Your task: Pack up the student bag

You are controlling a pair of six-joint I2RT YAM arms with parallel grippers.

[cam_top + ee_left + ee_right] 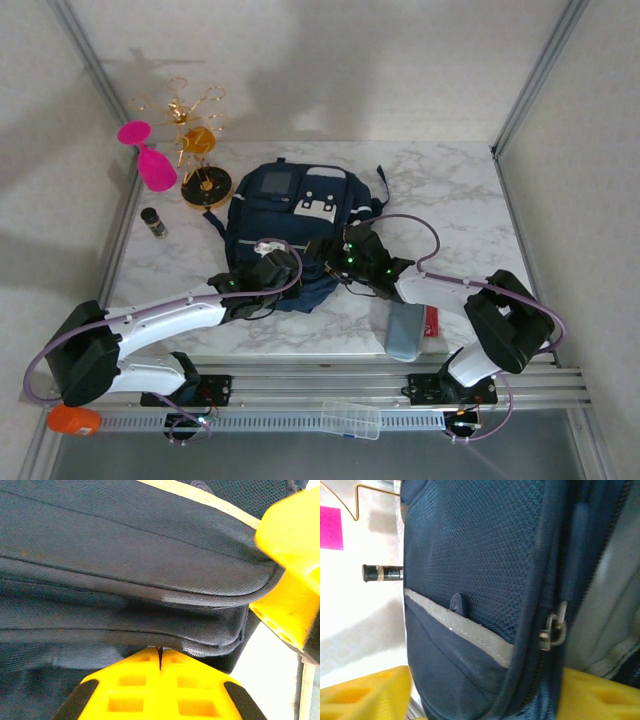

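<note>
One student bag (470, 555) — inside left claw

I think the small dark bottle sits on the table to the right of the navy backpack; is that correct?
Not quite: the small dark bottle sits on the table to the left of the navy backpack, as the top external view shows.

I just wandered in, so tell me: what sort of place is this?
Likely a robotics lab test cell: a marble-patterned table boxed by white panels, arms bolted to a metal rail.
</note>
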